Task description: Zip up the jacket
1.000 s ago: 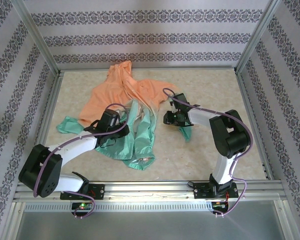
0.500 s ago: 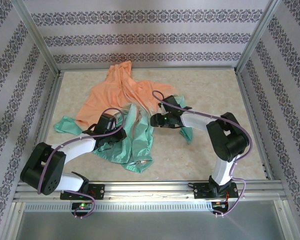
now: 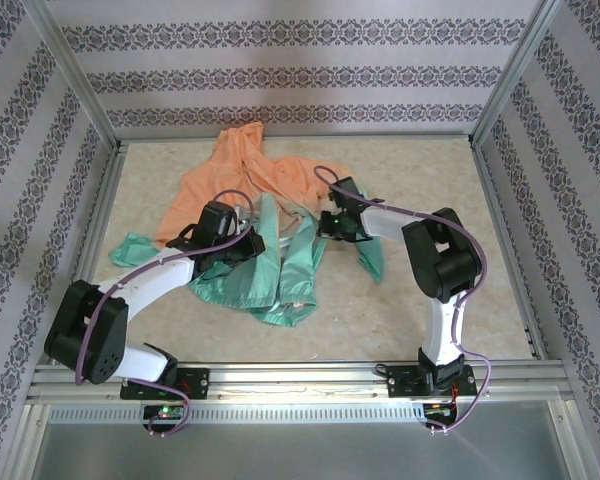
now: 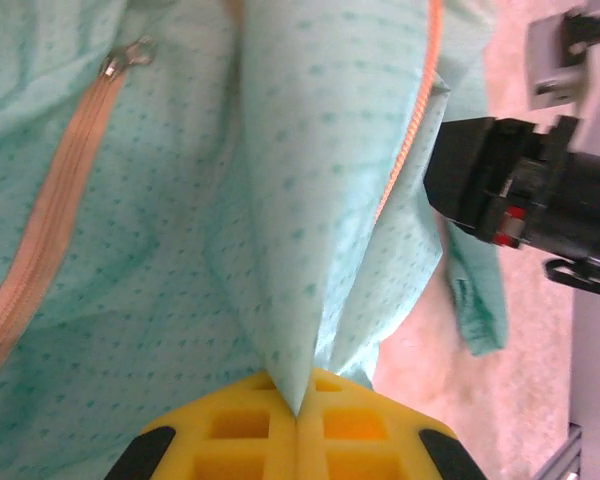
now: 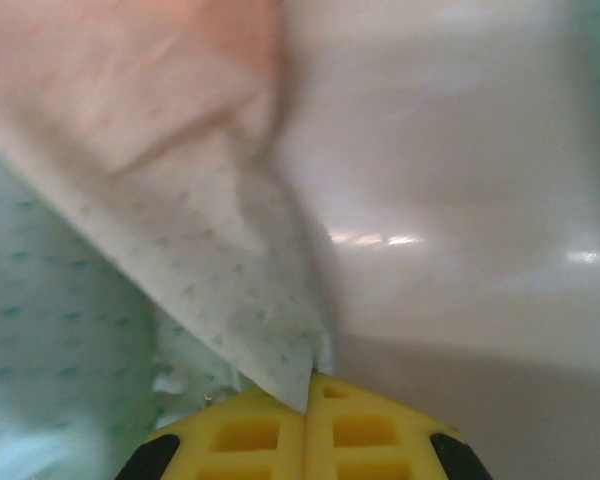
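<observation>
Since a second ago we see the right gripper (image 5: pixel 308 392) clamp onto a pale jacket (image 3: pixel 235 170) edge; the left gripper (image 4: pixel 298 405) pinches a mint fold. Jacket lies crumpled on the table (image 3: pixel 430 190), open, zipper pull (image 4: pixel 126 58) visible. Right-wrist fabric is blurred, so we can't make out teeth there.

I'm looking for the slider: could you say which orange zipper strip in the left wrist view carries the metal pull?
The wide strip at the picture's left, with the silver pull at its upper end; the thin strip at the right shows none.
</observation>
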